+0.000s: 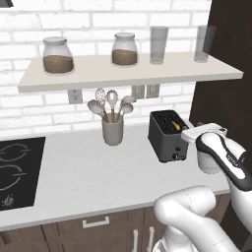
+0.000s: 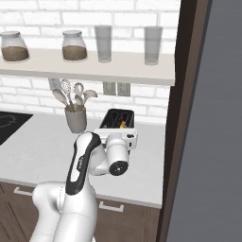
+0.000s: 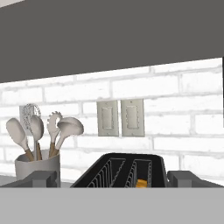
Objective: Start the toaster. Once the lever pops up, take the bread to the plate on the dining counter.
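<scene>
The black toaster [image 1: 166, 134] [image 2: 118, 118] stands on the white counter by the brick wall, slots up. A bit of the yellowish bread [image 1: 175, 126] [image 2: 123, 125] [image 3: 141, 183] shows low in one slot. My gripper [image 1: 199, 129] [image 2: 116, 133] [image 3: 113, 179] hovers level at the toaster's near side, about as high as its top, pointing at the wall. Its fingertips [image 3: 41, 178] stand wide apart, open, with nothing held, and the toaster [image 3: 118, 169] lies just beyond them. The toaster's lever is hidden. The plate and the dining counter are out of view.
A grey utensil cup [image 1: 112, 130] [image 2: 76, 119] [image 3: 37, 165] stands left of the toaster. The black cooktop [image 1: 15, 172] lies further left. A shelf [image 1: 128, 73] with jars and glasses hangs overhead. A tall dark panel [image 1: 226, 74] [image 2: 189, 118] closes the right side.
</scene>
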Robot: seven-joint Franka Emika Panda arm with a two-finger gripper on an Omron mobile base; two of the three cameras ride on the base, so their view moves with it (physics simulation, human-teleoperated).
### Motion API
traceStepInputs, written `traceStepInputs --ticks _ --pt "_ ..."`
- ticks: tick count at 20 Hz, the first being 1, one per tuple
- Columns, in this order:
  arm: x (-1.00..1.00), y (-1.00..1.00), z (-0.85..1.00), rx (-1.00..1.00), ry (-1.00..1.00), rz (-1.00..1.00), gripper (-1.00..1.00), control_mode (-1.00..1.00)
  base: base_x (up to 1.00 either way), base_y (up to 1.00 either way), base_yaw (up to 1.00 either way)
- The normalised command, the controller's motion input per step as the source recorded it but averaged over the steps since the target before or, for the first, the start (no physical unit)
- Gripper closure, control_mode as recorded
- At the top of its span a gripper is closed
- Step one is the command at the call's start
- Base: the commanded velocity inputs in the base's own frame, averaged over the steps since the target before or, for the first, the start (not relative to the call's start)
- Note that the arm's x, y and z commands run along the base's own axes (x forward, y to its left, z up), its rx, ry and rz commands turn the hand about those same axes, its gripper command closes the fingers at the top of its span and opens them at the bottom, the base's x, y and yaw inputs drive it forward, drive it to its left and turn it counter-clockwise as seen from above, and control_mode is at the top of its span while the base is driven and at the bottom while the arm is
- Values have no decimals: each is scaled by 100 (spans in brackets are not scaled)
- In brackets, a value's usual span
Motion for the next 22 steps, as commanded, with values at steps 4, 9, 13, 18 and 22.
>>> traceStepInputs --ticks 4,9,13,18,22 --pt "0 0 0 0 0 0 -100 -100 0 0 0" --pt "0 0 0 0 0 0 -100 -100 0 0 0" --pt "0 0 0 0 0 0 -100 -100 0 0 0" --pt "0 0 0 0 0 0 -100 -100 0 0 0" --pt "0 0 0 0 0 0 -100 -100 0 0 0"
